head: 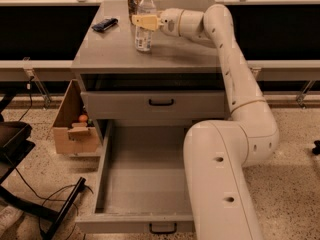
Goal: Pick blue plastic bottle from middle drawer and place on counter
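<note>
The blue plastic bottle (pixel 144 36), clear with a white cap and a pale label, stands upright on the grey counter (pixel 110 49), left of its middle. My gripper (pixel 143 21) reaches in from the right, and its yellow fingers (pixel 150 22) are closed around the bottle's upper body. The middle drawer (pixel 145 184) is pulled fully open below, and its grey floor is bare. Its black loop handle (pixel 162 228) is at the front edge.
A brownish can (pixel 133 1) stands just behind the bottle. A black flat object (pixel 105 24) lies on the counter's left. The drawer front (pixel 155 104) above is closed. A cardboard box (pixel 75 131) sits on the floor at left. My arm (pixel 225 149) covers the drawer's right side.
</note>
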You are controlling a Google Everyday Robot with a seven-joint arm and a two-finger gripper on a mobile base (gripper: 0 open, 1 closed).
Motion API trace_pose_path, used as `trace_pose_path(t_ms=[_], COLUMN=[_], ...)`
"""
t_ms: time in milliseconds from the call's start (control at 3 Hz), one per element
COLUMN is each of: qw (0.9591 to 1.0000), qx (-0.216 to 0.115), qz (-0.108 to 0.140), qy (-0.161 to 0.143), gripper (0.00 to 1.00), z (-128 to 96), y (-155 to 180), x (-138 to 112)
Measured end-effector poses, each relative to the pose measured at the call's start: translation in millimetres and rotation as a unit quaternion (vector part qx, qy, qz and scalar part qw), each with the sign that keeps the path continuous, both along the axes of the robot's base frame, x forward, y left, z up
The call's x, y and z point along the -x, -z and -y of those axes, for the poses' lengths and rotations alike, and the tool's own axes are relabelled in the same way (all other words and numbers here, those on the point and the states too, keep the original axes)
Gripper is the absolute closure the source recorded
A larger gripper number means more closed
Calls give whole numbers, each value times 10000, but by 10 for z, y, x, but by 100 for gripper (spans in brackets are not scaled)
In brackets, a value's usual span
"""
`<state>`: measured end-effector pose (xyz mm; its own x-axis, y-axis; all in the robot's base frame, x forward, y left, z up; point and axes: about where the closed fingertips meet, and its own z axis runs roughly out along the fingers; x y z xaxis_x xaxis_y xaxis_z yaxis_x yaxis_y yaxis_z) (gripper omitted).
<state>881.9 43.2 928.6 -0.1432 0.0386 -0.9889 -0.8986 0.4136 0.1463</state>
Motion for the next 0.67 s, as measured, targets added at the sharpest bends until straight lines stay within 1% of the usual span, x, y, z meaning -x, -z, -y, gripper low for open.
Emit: trace_pose_path(t_ms=[333,667], qw=[9999,9999], qx=[-88,-88], qz=[-107,-106], qy=[9,12], gripper=[100,73], z=[-6,-5], y=[121,53], x=[-57,-52])
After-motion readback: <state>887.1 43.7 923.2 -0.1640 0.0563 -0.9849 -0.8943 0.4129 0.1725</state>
